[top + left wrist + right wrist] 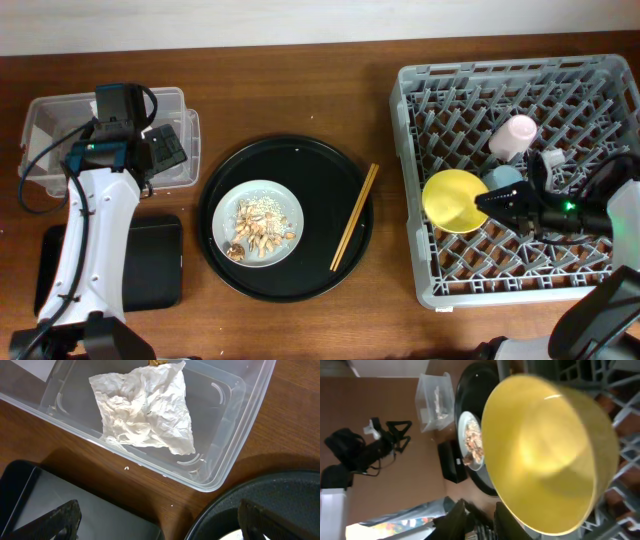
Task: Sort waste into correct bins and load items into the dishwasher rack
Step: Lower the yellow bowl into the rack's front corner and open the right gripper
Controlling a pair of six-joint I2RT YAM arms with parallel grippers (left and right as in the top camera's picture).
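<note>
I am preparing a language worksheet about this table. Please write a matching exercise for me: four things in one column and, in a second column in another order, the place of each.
Things
1. crumpled white paper
2. yellow bowl
3. chopsticks
4. food scraps

Places
A. on the white plate
B. within the dishwasher rack
C. inside the clear tub
D. directly on the round black tray

Pairs: 1-C, 2-B, 3-D, 4-A
</note>
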